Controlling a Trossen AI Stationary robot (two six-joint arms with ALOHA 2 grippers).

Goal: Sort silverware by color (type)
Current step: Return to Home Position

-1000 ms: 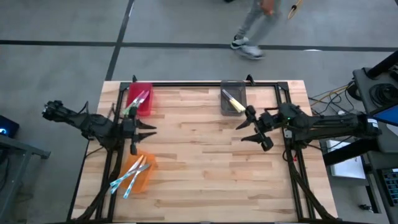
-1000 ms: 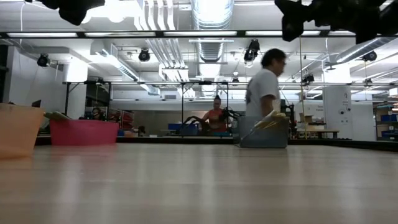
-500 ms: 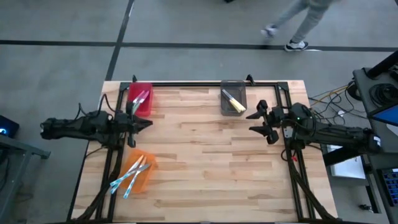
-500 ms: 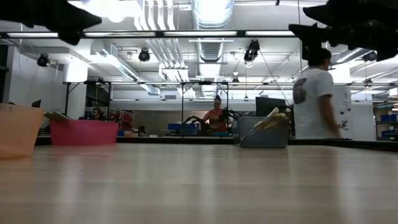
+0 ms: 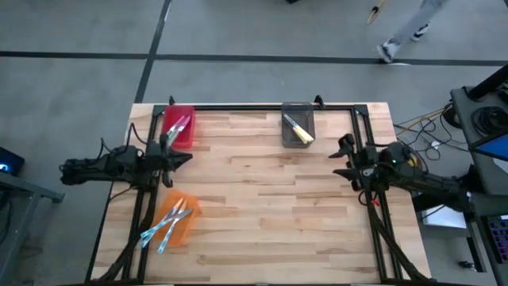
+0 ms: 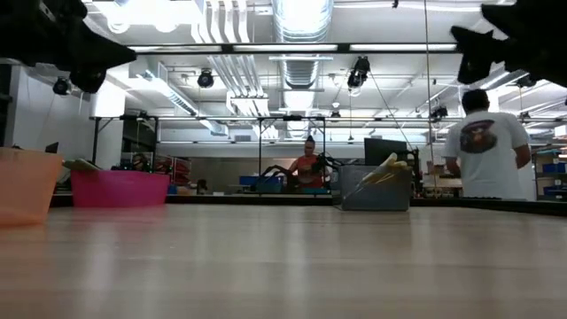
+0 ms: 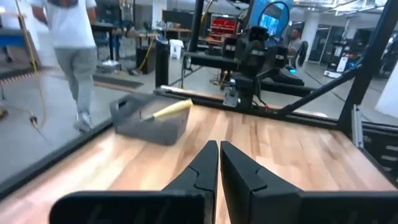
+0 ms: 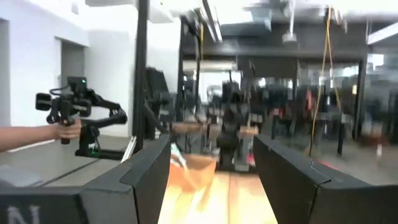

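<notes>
The pale wooden slatted bench [image 5: 262,206] fills the middle of the high view, and no knife lies loose on its boards. The two dark arms are held high at its sides. The left end effector [image 5: 181,156] is at centre left, between the two bins there, and its fingers are pressed almost together around nothing. The right end effector [image 5: 343,157] is at centre right, below the bin in the upper middle, with its fingers spread wide and empty.

The red plastic bin [image 5: 189,138] at upper left holds the green-handled metal knives [image 5: 176,127]. The orange plastic bin [image 5: 182,230] at lower left holds the light-blue-handled knives [image 5: 165,223], which poke out over its lower rim. The grey plastic bin [image 5: 286,137] in the upper middle holds the yellow-handled knives [image 5: 298,131].

With every visible knife binned by colour, the sorting looks finished. The step in hand appears to be the arms' retreat to rest. The next move calls only for folding each arm clear of the bins and the frame rails. The left end effector is just beside the red bin's lower edge, so it needs the most care.
</notes>
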